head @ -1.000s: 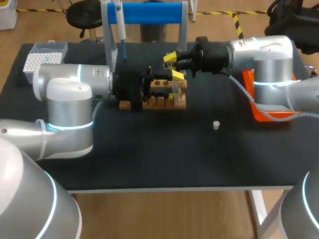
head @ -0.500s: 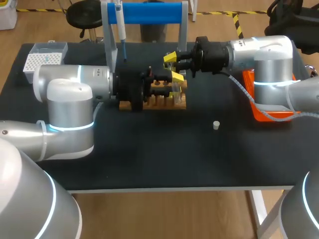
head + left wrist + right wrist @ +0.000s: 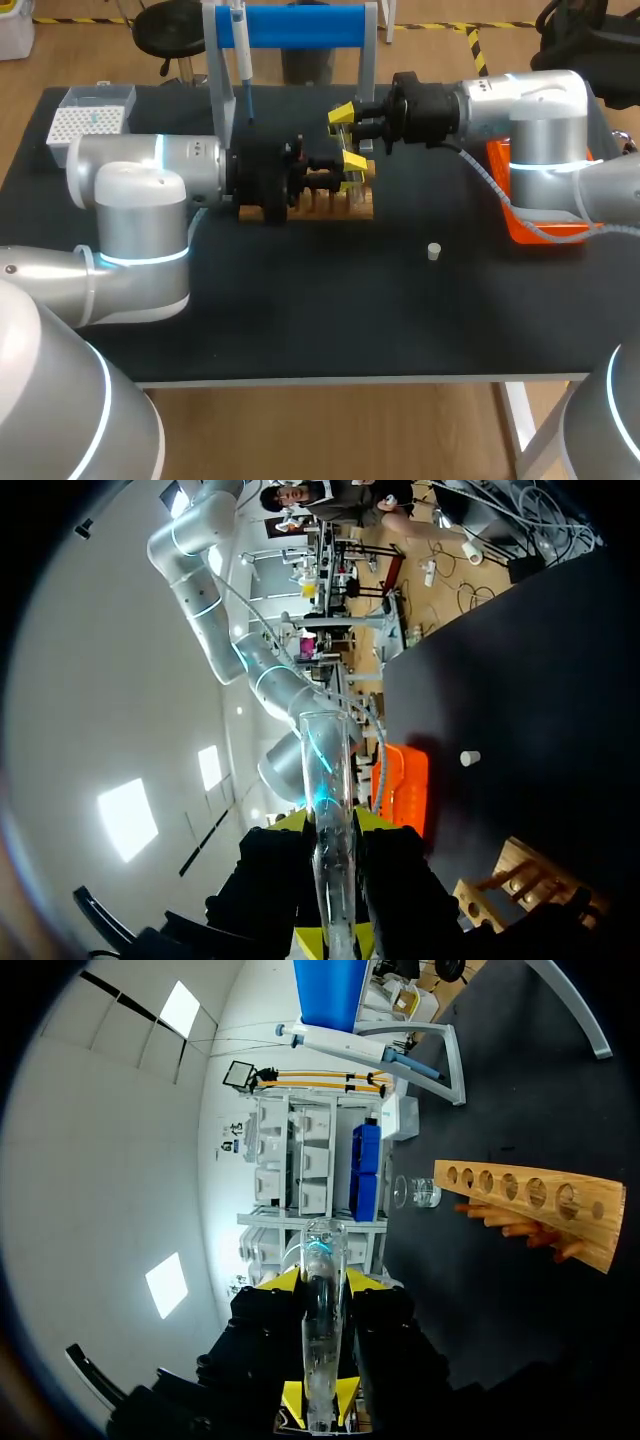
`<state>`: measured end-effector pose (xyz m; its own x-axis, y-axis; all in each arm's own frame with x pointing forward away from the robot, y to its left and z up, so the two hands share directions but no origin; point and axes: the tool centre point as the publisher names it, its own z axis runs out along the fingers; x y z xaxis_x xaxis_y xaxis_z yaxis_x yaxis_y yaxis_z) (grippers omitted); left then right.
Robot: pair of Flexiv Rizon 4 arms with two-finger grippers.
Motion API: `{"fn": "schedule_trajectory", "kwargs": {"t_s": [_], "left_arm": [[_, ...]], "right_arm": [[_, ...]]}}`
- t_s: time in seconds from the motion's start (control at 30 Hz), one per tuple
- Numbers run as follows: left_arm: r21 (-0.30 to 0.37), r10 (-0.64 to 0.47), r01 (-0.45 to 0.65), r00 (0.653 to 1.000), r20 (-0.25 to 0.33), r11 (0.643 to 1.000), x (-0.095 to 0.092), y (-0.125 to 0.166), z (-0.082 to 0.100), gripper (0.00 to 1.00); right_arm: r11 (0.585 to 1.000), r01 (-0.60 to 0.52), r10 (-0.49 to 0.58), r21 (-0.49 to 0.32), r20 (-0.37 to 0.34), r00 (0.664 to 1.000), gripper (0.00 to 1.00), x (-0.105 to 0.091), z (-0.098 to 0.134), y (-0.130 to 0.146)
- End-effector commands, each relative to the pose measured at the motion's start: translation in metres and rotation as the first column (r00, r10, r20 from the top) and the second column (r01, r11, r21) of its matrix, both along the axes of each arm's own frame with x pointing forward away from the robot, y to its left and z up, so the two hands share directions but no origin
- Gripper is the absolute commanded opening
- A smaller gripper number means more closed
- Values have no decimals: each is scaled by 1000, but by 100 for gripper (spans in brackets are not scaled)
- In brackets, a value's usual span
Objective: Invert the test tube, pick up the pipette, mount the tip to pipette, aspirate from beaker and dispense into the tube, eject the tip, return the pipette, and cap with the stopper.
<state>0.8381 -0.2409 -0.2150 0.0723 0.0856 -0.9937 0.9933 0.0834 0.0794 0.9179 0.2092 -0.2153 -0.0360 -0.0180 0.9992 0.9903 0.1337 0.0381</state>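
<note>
Our left pincer (image 3: 350, 167) hangs over the wooden rack (image 3: 335, 206), its yellow tips closed on a clear test tube (image 3: 328, 780) that sticks out ahead of the fingers. Our right pincer (image 3: 343, 118) sits just behind the rack, near the blue stand (image 3: 300, 25), and grips the same tube. The two pincers are close together, the rack under and between them. The pipette (image 3: 240, 60) hangs on the stand, beside our left wrist. The beaker (image 3: 418, 1193) stands beyond the rack's far end. The tip box (image 3: 90, 115) sits at the tabletop's (image 3: 330, 310) far left corner, the orange tray (image 3: 520, 215) by the right edge under our right arm. The stopper (image 3: 433, 251) stands alone on the wide dark stretch toward the near edge
</note>
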Motion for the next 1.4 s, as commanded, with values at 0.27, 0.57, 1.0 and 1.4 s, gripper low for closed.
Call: {"fn": "schedule_trajectory", "kwargs": {"t_s": [0.27,0.57,1.0,1.4], "left_arm": [[7,29,-29,1000,0,1000,-3,-1,2,0],[7,29,-29,1000,0,1000,-3,-1,2,0],[7,29,-29,1000,0,1000,-3,-1,2,0],[7,29,-29,1000,0,1000,-3,-1,2,0]], "right_arm": [[1000,-1,1,-3,1,1000,100,0,-1,-1],[1000,-1,1,-3,1,1000,100,0,-1,-1],[915,392,-45,-89,946,321,100,-19,12,-100],[871,482,140,-91,988,-66,100,-33,-12,-111]]}}
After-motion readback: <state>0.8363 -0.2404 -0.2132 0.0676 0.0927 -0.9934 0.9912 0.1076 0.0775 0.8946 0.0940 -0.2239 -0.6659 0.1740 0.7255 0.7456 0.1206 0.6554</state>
